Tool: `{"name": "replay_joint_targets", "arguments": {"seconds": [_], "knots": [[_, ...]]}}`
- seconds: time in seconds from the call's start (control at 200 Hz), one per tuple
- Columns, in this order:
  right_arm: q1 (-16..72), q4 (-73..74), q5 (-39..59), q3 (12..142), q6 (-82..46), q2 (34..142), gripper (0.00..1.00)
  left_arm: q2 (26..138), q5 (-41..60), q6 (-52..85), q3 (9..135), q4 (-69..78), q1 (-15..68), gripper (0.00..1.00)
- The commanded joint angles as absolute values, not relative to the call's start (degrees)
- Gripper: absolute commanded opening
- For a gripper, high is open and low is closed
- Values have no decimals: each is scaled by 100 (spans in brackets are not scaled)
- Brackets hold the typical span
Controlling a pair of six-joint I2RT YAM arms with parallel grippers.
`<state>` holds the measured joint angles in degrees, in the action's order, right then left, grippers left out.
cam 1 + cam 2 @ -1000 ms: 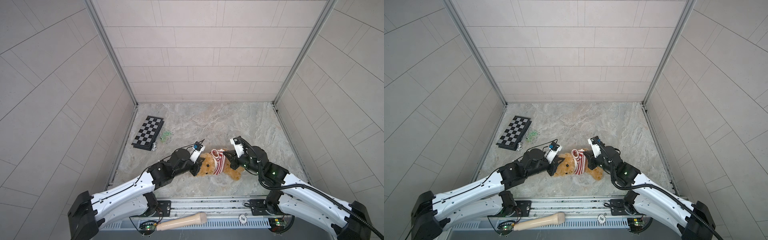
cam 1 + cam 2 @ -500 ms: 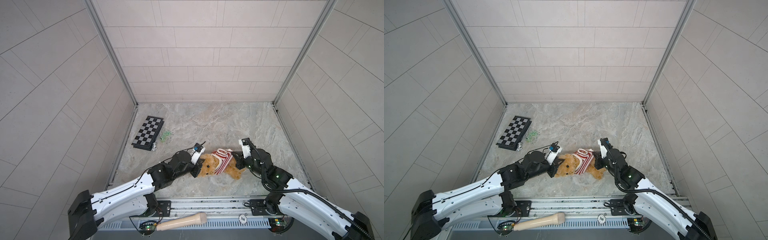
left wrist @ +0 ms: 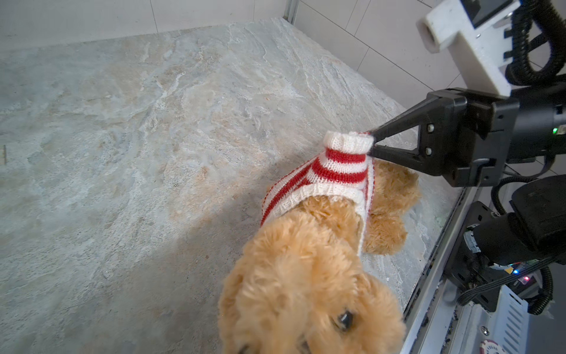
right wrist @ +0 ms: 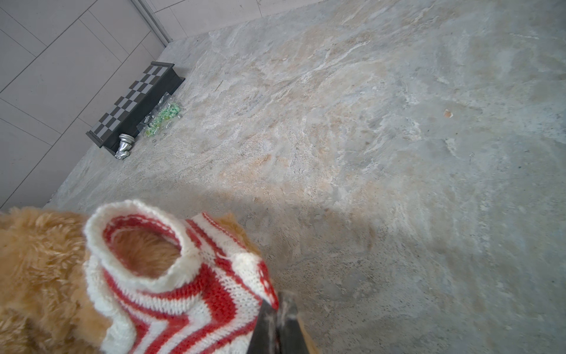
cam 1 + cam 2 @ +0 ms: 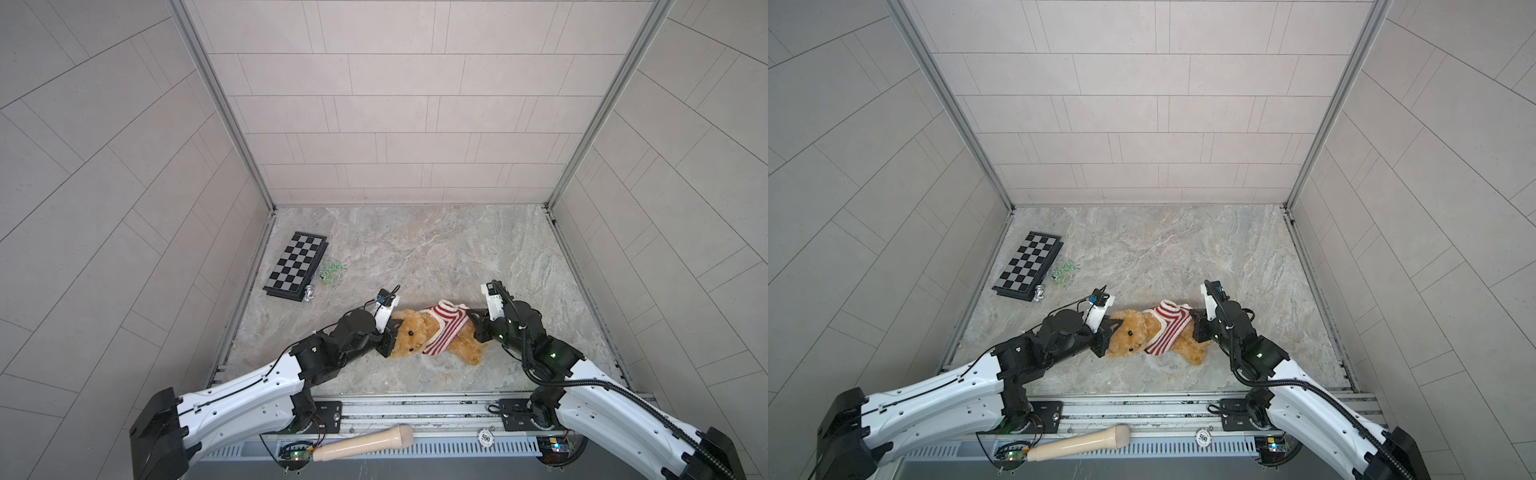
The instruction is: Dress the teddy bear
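Pinning the teddy bear, lying on the counter near its front edge, by the head with the closed left gripper; holding the hem of the striped sweater pinched in the shut right gripper. Handling light, squashy plush: likely gripping head or limbs best.

— What differs from a second ago?

— The right claw sits farther to the right in both top views. It was already near the legs of the teddy bear; now it is slightly farther from the head.

— And the clothing?

— The striped sweater was a narrow bunched band at the neck. Now it is spread wide over the chest and belly, with its hem pulled taut toward the claw's tips.

— Anything else?

— More of the bear's body is covered, and less fur shows between head and legs.
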<state>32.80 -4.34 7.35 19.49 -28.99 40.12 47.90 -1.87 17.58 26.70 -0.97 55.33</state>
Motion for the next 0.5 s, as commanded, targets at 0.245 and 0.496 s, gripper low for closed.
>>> {"name": "replay_joint_targets", "arguments": {"seconds": [0.245, 0.496], "knots": [[3149, 565, 1859, 2060, -3104, 4685, 12, 4947, 139, 1405, 3024, -96, 5333, 0], [3173, -673, 2058, 2740, -2122, 4270, 33, 5201, 329, 748, 3666, -947, 5406, 0]]}}
